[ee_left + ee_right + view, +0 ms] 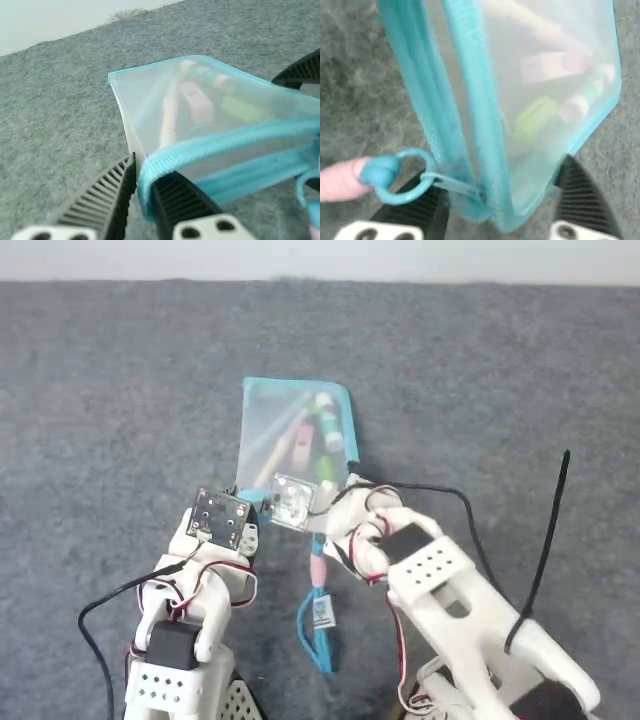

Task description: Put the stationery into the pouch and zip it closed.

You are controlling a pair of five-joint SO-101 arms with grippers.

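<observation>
The left gripper (145, 197) is closed to a narrow gap on the blue zip edge (210, 147) of the pouch (150, 95), which is pinched near one corner between its ribbed black fingers (112, 192). That end of the pouch is held slightly raised off the bench (60, 100), whose surface is covered in grey felt-like material.

The right gripper (495, 192) is spread wide, and the other end of the zip edge is straddled by its two fingers (580, 192). No grip on the fabric can be made out there. The zip pull (452, 186) is seen just beside one finger, with a blue ring (402, 175) hung from it and a pink piece (337, 180) attached beyond the ring. In the high view a blue cord (312, 625) is trailed from this spot back between the two arms.

The stationery (300, 430) is seen inside the translucent pouch: a green marker (245, 110), a pink item (197, 102) and a pale orange pencil (167, 117). The far end of the pouch is rested flat on the bench, away from both arms.
</observation>
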